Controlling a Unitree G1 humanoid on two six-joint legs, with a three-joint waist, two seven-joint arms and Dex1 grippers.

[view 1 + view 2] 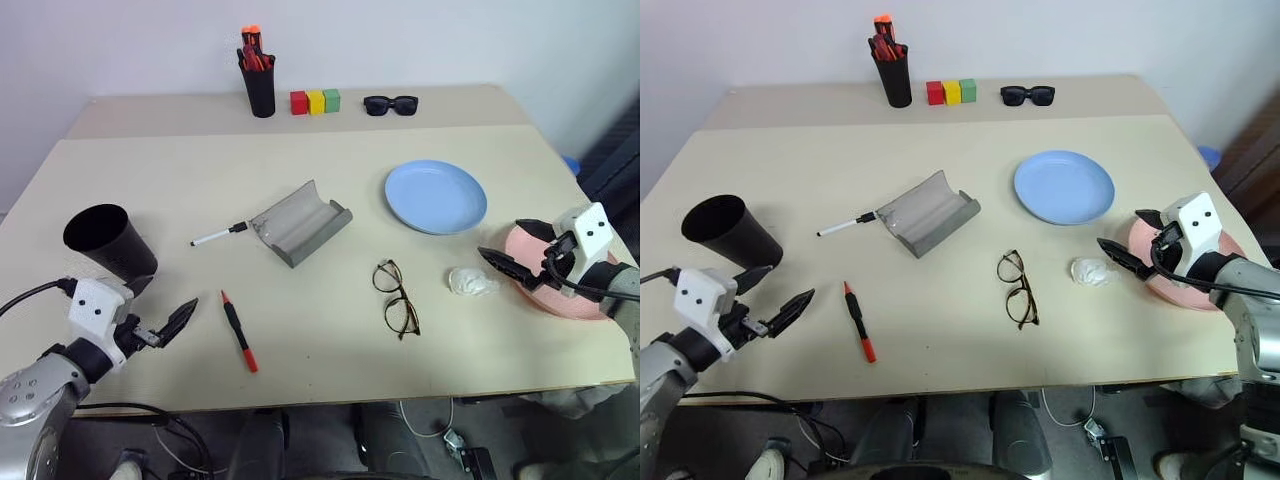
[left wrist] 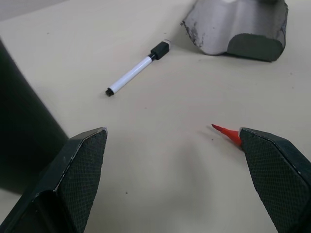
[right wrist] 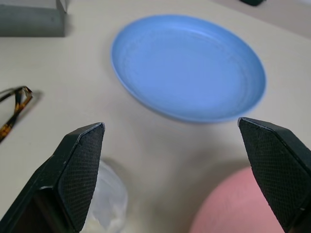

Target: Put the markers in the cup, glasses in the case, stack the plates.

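Observation:
The black cup (image 1: pixel 108 240) stands at the table's left. My open left gripper (image 1: pixel 162 303) hovers just in front of it, empty. The black marker with red ends (image 1: pixel 239 332) lies to that gripper's right, its red tip (image 2: pixel 226 132) beside one finger. A white marker (image 1: pixel 220 235) rests next to the open grey case (image 1: pixel 300 222). The tortoiseshell-framed glasses (image 1: pixel 396 298) lie folded at centre front. A blue plate (image 1: pixel 436 196) sits right of the case. My right gripper (image 1: pixel 500 240) is open and empty over the left edge of the pink plate (image 1: pixel 560 290).
A crumpled white wad (image 1: pixel 472 282) lies between the glasses and the pink plate. Along the far edge stand a slim black pen holder (image 1: pixel 259 80) with red-orange pens, three coloured blocks (image 1: pixel 315 101) and black sunglasses (image 1: pixel 390 104).

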